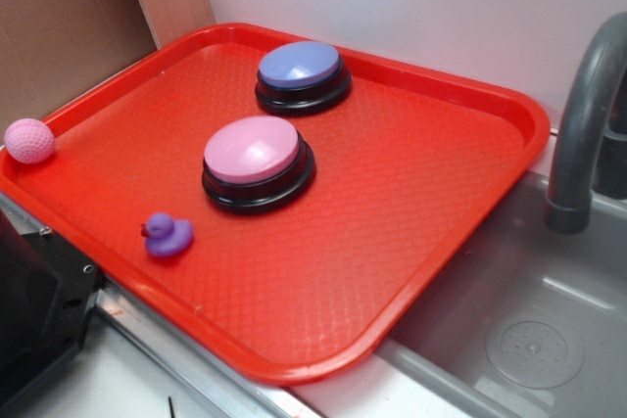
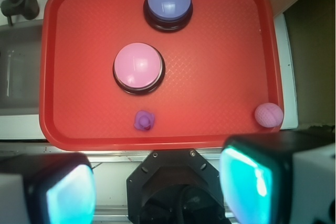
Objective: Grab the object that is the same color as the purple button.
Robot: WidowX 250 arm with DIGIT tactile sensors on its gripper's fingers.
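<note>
The end effector [image 2: 157, 187] hangs high above the scene with its jaws spread wide and nothing between them. In the wrist view its two fingers [image 2: 252, 182] fill the lower corners of the frame, each showing a glowing teal pad, and a black mount sits at the bottom centre between them. The end effector itself does not appear in the exterior view.

Nearest the fingers in the wrist view, low in the frame and just left of centre, is the duck [image 2: 144, 120], small and purple, resting on the red tray [image 2: 220, 40] close to its near rim. In the exterior view the duck [image 1: 168, 236] sits in the lower left, reddish beak pointing left, clear of everything else.

Just beyond it stands the pink button [image 2: 138, 67], a domed top on a black base, near the duck but not touching it. Farther on, toward the top of the wrist frame, is the purple button [image 2: 168, 4], close to the tray's far rim.

A pink ball [image 2: 269, 115] lies at the lower right of the wrist view, against the tray's edge. A grey sink [image 1: 529, 330] with a faucet [image 1: 586, 115] adjoins the tray, at the right of the exterior view.
</note>
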